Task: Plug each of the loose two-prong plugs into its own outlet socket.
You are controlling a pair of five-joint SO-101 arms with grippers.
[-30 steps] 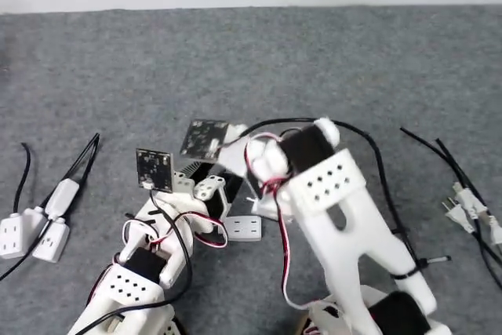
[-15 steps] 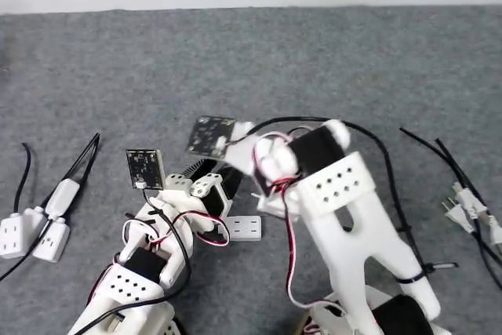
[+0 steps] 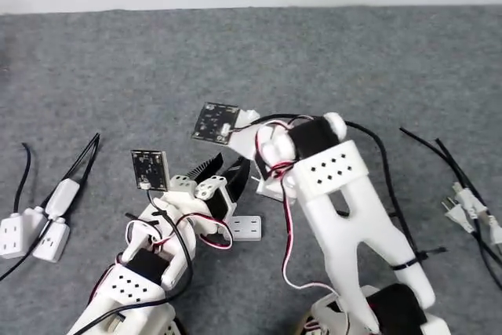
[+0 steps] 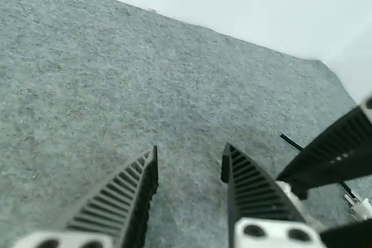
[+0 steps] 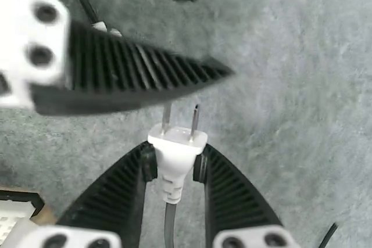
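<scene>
Midway through a plugging job, the right gripper (image 5: 175, 158) pinches a white two-prong plug (image 5: 176, 143) by its body at lower centre of the right wrist view, with the prongs bare and pointing away from the wrist. The left gripper (image 4: 190, 161) stands spread and empty above the grey mat (image 3: 235, 60). In the high view, a white outlet socket (image 3: 245, 227) lies at lower centre, just beside the left arm. Four more sockets (image 3: 51, 242) sit at the left edge, and other loose plugs (image 3: 464, 205) rest at the right edge. No plug appears seated in any socket, so the task looks to be at an early stage: one plug is lifted and every mating is yet to be made.
</scene>
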